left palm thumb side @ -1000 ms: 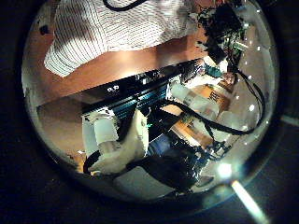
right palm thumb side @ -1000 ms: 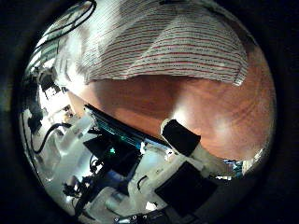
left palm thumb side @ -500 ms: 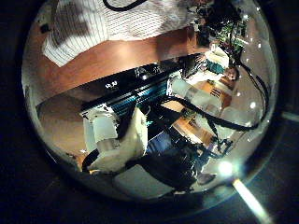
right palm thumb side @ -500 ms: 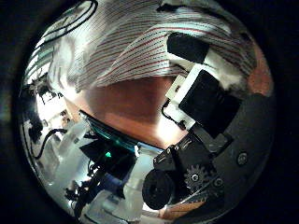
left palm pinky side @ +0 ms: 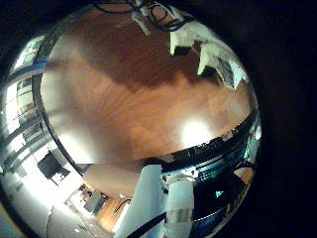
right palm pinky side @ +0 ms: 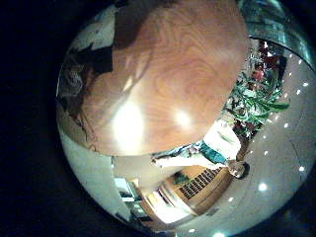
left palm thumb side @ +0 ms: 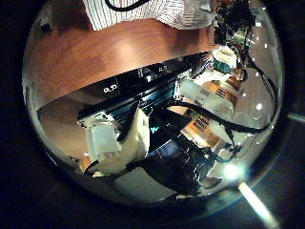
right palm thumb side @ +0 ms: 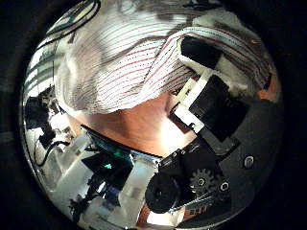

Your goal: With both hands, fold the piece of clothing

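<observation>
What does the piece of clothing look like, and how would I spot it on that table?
Start with the wooden table. On it lies the piece of clothing, a pale, finely striped cloth, rumpled into soft folds, and a black and white hand reaches over its edge. It is the only soft, striped thing there; all around it is bare wood or hard machine parts.

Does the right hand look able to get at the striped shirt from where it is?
Probably yes. The striped shirt fills much of the right thumb side view, one of the right hand's fingers already reaches over it, and nothing lies between.
</observation>
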`<state>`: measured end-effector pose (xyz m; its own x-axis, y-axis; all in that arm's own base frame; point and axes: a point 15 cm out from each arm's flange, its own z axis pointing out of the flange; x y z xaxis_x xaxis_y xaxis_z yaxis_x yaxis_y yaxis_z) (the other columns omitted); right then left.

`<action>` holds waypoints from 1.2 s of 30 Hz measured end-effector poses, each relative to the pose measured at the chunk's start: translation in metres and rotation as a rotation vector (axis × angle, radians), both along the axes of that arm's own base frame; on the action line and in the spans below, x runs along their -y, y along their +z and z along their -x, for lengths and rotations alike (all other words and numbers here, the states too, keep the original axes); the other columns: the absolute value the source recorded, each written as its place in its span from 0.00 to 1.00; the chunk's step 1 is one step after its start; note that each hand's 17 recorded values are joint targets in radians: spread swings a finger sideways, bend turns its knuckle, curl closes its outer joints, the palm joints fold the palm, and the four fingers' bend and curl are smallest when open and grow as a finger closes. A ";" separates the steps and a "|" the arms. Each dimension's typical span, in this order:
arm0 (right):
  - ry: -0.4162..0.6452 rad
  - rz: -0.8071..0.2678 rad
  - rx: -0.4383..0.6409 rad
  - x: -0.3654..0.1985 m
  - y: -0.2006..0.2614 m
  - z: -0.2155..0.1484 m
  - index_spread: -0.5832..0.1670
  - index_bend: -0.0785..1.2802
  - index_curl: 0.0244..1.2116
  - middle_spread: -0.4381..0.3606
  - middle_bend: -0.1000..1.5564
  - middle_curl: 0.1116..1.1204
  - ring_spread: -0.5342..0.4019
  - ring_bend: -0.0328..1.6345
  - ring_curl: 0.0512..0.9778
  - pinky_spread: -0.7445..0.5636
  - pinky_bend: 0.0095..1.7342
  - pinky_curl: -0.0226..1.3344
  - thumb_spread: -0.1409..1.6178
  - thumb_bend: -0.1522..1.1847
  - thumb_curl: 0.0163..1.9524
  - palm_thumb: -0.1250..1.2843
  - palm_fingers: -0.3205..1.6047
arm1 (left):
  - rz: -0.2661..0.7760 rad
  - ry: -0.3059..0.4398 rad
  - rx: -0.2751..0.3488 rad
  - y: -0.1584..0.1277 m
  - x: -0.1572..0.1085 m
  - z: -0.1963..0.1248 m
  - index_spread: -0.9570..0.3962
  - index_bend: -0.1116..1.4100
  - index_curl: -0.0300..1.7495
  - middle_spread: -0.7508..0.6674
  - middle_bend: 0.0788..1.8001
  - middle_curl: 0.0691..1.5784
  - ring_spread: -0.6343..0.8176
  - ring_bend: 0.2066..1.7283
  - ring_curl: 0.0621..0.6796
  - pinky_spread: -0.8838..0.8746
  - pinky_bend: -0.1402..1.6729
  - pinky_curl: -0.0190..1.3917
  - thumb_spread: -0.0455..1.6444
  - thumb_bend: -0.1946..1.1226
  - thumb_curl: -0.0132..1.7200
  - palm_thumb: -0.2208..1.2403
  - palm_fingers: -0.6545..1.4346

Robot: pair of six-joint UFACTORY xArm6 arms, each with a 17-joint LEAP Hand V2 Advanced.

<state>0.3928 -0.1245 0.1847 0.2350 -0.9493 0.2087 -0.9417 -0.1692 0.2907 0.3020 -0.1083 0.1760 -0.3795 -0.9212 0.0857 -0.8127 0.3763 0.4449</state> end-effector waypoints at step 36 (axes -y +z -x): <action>0.550 -0.116 0.156 -0.299 0.070 -0.020 0.34 0.74 0.80 0.32 0.76 0.77 0.31 0.80 0.75 0.36 0.71 0.61 0.73 0.10 0.33 0.79 0.73 | 0.097 0.252 0.071 0.027 -0.087 0.017 0.70 0.19 0.24 0.64 0.06 0.18 0.53 0.36 0.29 0.60 0.30 0.29 0.79 0.15 0.18 0.47 0.41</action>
